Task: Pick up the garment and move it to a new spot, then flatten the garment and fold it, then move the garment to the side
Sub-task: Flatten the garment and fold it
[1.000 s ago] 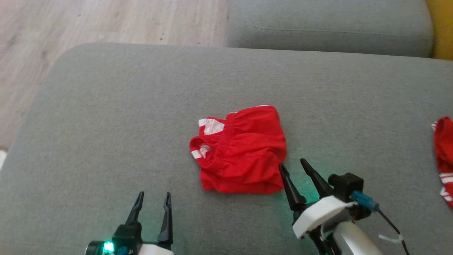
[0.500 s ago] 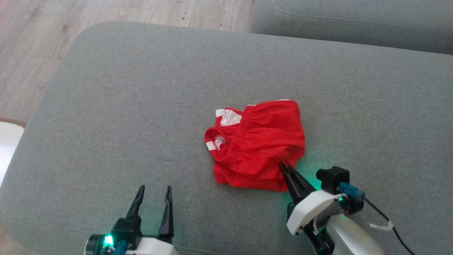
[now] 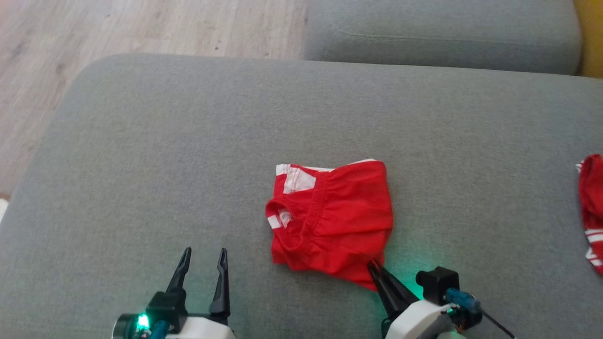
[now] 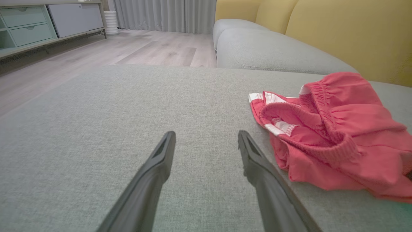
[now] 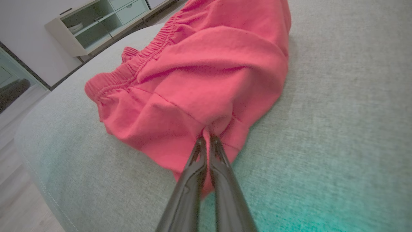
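Head view: finding the red garment [image 3: 334, 216] lying folded near the middle of the grey sofa cushion [image 3: 141, 141], somewhat towards the near edge, waistband and white stripes turned to the left. Gripping it at its near right corner with the right pincer [image 3: 371, 264], jaws pressed together on a small pinch of cloth. Confirming this in the right wrist view, with the tips closed on a raised pleat of the fabric [image 5: 199, 74]. Holding the left pincer [image 3: 205, 254] wide and empty at the near left, low over the cushion and apart from the garment.

Judging this as a tug to straighten the folded garment, with nothing lifted yet.

Risking a slip by holding so thin a fold, possibly only the top layer, and so losing the cloth out of the tips on a quick pull. Risking also an unrolling: lifting by one corner alone, letting the rest hang twisted and spoiling the fold. Dragging low across the rough cushion instead of lifting, and so snagging or bunching. Carrying too far right, and so mixing it with the second red cloth [image 3: 591, 207] lying at the far right edge.
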